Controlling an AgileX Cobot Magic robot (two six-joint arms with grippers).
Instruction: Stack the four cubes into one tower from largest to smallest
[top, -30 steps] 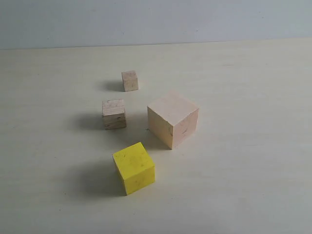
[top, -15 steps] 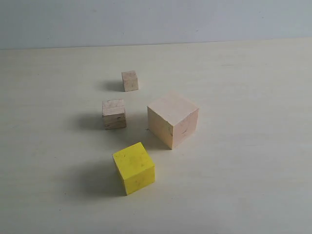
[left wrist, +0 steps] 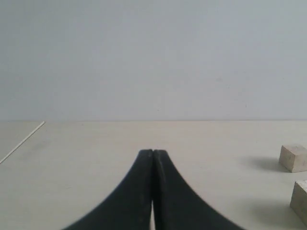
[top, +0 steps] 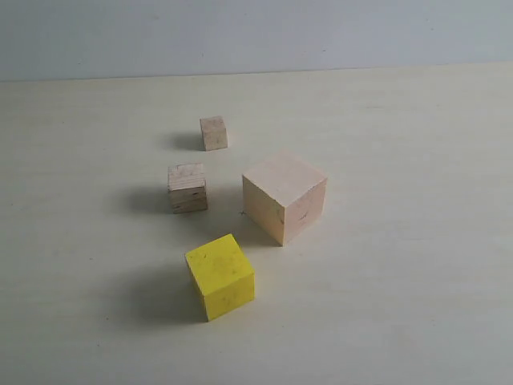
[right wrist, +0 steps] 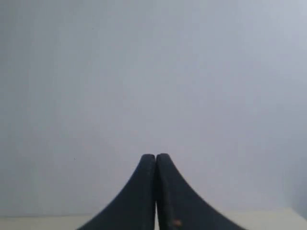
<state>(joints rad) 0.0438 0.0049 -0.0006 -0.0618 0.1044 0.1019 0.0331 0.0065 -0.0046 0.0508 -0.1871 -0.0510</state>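
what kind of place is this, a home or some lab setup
Probably a robot test bench, not a home: a bare pale tabletop, a blank grey wall behind, and stepped-size blocks such as the yellow cube and large pale cube.

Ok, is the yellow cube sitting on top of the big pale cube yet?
No, the yellow cube rests on the table, apart from the large pale cube.

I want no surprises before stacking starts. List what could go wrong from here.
1. The left end effector and right end effector are both shut; descending so would likely shove a cube, not grip it.
2. The yellow cube and grainy cube sit close to the largest cube; a finger could nudge a neighbour.
3. The smallest cube gives little to grip and may slip.
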